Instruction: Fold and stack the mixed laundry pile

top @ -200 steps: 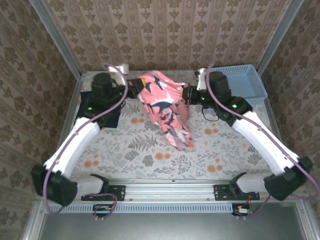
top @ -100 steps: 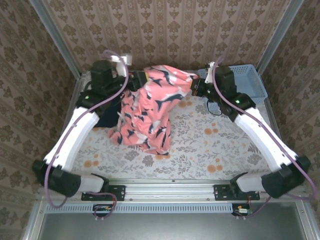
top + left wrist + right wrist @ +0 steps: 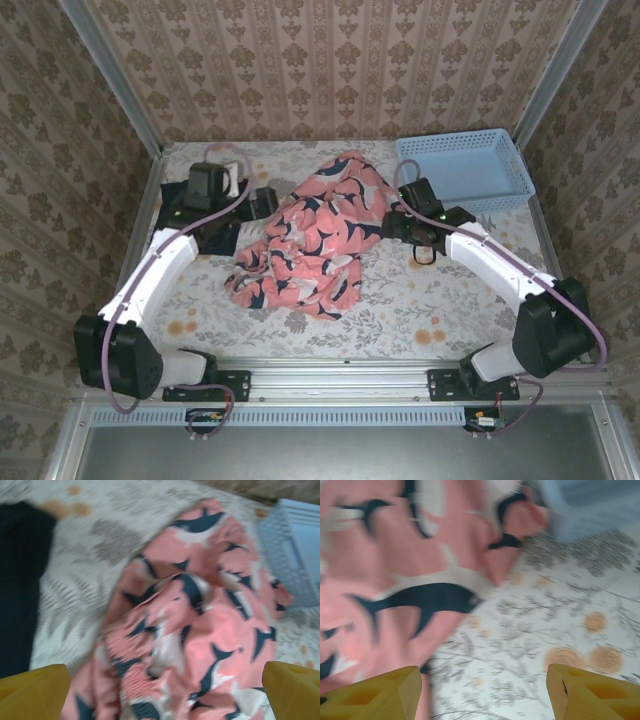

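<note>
Pink cloth garment with navy-and-white pattern (image 3: 310, 240) has dropped from its hang between the arms; it now lies crumpled mid-table on the floral table cover (image 3: 440, 300). Left gripper (image 3: 162, 692) has let go, jaws spread wide and empty over the cloth; right gripper (image 3: 484, 692) likewise parted, empty, at the cloth's right edge. Farther left, dark navy T-shirt (image 3: 222, 236) lies under the left arm; light blue plastic lattice basket (image 3: 470, 170) sits far right. Judgement: the drop left it bunched; it needs flattening before any fold.

pink garment (image 3: 200, 630) near dark t-shirt (image 3: 20, 580)
</note>
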You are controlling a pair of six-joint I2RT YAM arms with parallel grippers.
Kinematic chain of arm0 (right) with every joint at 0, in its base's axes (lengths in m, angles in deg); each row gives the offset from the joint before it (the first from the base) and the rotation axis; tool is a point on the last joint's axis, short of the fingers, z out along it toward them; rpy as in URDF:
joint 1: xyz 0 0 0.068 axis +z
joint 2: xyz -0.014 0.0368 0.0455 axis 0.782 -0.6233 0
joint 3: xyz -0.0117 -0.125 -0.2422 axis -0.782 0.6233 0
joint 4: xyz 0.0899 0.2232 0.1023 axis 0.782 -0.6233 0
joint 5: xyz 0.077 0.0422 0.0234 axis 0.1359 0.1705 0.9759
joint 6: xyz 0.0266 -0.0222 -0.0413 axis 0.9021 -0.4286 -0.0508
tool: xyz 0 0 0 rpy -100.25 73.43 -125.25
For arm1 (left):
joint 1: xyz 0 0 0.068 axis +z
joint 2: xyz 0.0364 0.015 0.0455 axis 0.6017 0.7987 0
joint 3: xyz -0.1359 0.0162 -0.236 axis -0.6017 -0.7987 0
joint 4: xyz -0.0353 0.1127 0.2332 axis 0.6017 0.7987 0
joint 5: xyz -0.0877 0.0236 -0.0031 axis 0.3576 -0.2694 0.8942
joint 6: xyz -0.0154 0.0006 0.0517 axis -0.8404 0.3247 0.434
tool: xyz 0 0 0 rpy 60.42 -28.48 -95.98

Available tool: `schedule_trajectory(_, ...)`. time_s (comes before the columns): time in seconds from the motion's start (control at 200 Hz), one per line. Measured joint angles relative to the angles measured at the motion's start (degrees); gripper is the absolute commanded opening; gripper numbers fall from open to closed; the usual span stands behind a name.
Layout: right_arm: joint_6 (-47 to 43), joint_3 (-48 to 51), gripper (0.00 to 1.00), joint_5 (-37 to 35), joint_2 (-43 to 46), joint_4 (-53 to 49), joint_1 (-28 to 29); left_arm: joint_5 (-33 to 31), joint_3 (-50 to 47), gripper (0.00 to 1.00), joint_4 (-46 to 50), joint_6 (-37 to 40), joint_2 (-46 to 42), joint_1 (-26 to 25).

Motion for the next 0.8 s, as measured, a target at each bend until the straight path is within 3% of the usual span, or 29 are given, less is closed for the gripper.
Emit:
schedule_trajectory(0.115,-1.18,-7.21,0.68,0.46,-4.15,1.64,5.62,0.00,-9.03,1.00,1.95,-2.45,-2.10,3.56)
schedule_trajectory(0.265,-1.64,-16.79,0.69,0.94,-16.63,4.66,10.86,-0.02,-18.36,0.99,6.54,-5.14,-5.66,3.80)
schedule_trajectory(0.475,-2.43,-25.18,0.70,1.46,-30.86,5.46,11.21,-1.05,-22.01,0.90,12.04,-6.56,-13.64,3.87)
schedule_trajectory(0.52,-2.56,-28.13,0.70,0.76,-34.10,4.96,10.82,-1.11,-22.25,0.80,12.66,-6.49,-14.64,3.87)
schedule_trajectory(0.71,-0.63,-32.35,0.66,0.46,-42.10,3.52,8.09,-0.55,-27.08,0.18,11.43,-7.91,-14.05,3.87)
schedule_trajectory(0.8,0.94,-28.02,0.66,0.39,-41.35,3.50,7.15,-0.48,-28.22,0.05,9.60,-8.76,-11.69,3.87)
